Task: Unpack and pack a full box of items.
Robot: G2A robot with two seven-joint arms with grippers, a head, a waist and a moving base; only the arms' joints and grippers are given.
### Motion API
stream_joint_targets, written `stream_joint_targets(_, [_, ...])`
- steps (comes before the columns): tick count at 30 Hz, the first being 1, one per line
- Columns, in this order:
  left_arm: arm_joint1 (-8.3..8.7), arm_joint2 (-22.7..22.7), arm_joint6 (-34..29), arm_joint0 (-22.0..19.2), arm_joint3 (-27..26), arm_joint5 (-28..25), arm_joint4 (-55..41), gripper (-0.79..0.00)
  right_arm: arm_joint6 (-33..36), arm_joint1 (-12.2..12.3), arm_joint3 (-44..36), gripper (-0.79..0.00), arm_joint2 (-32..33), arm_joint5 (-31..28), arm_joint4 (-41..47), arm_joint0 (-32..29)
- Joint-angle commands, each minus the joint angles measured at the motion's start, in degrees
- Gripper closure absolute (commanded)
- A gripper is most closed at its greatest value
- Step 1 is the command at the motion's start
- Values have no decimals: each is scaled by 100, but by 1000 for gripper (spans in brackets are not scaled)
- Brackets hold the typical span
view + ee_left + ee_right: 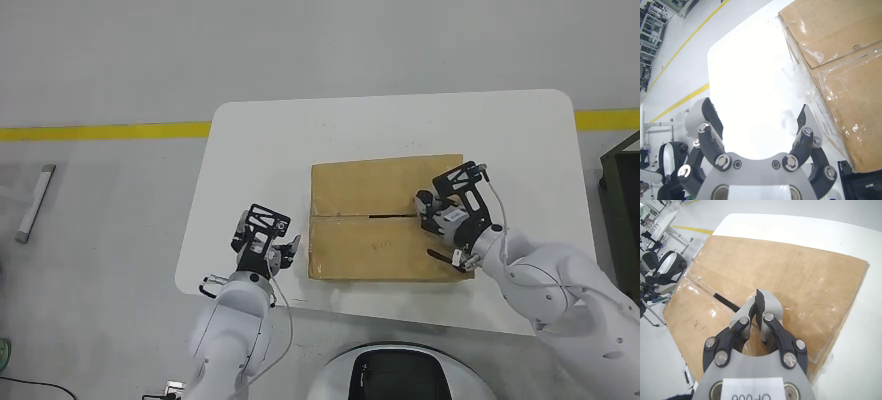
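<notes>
There are two tools. The left tool [266, 238] is in the lower left of the top view, over the near edge of the desk [270, 130]. Its two fingers [712, 115] are spread wide and hold nothing. It is close to the left side of the box [375, 215] but does not touch it.

The right tool [452, 214] is right of the middle of the top view, over the right end of the box. Its two fingers [759, 303] are pressed tight together with nothing between them. I cannot tell if they touch the box.

There is one box. It is brown and sits in the middle of the desk, a bit to the right and toward the near edge. Its two top flaps are shut and meet in a crack [390, 214] that runs from left to right. A small dark gap [726, 302] shows in the crack by the right tool. Shiny clear tape [810, 49] clings to the box.

There is one desk, white with round corners. Behind it, one yellow line [100, 130] runs across the grey floor.
</notes>
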Motion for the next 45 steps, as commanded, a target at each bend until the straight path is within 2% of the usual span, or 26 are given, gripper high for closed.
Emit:
stream_joint_targets(1, [2,75,115,-2,94,-95,96,-785,-4,-7,3,0,2,-3,9,7])
stream_joint_targets(12, [-41,362,316,-156,497,-23,262,-785,12,-44,23,0,33,8,43,22])
stream_joint_targets(21, [-130,457,352,-465,714,491,-46,-785,42,-78,51,0,0,-27,46,93])
stream_joint_targets(45, [-232,300,671,-460,596,1333,0,-785,101,-146,41,0,-4,-33,-11,82])
